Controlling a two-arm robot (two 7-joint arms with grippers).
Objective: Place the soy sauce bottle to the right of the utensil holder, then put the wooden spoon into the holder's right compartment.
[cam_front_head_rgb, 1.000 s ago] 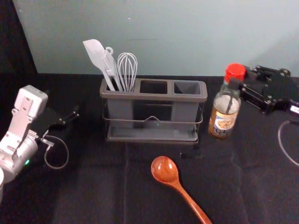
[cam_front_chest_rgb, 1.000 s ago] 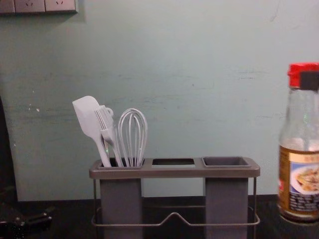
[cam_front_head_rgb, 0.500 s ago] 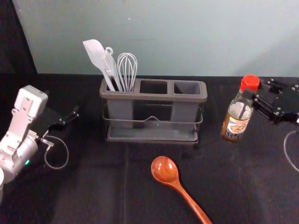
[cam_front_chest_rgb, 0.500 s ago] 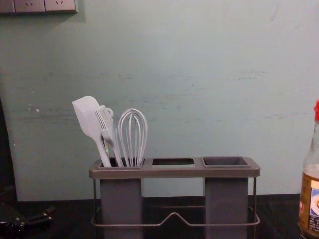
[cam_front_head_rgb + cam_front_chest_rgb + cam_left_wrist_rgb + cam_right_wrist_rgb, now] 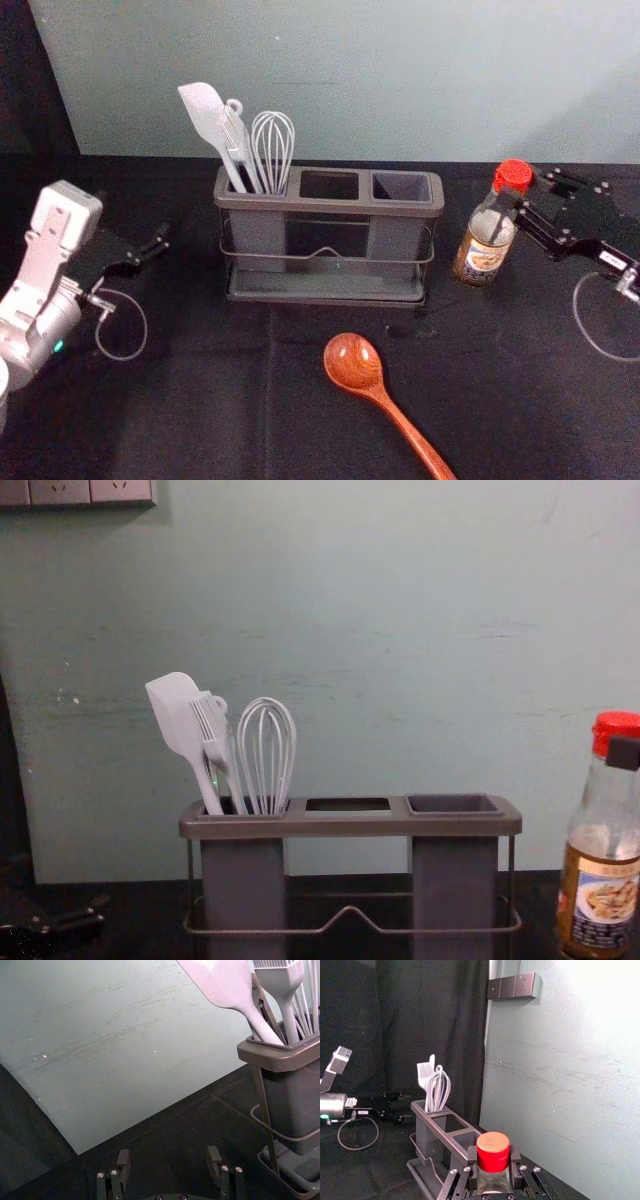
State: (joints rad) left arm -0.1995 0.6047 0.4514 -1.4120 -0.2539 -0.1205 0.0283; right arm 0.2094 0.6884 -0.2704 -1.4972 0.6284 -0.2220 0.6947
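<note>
Bottle [image 5: 483, 257] has shifted in closer to the holder [image 5: 330, 208], on its right side.
Right gripper [image 5: 518, 190], to the right of the holder, is closed on the bottle's neck just under the red cap; whether the base touches the table [image 5: 200, 410] cannot be told. Left gripper [image 5: 162, 239] is idle to the left of the holder, its fingers spread wide with nothing between them. Spoon [image 5: 352, 364] lies on the table in front of the holder, bowl nearest it, handle slanting away to the right. Spatula [image 5: 204, 112], brush [image 5: 236, 146] and whisk [image 5: 272, 150] stand in the holder's left compartment.
</note>
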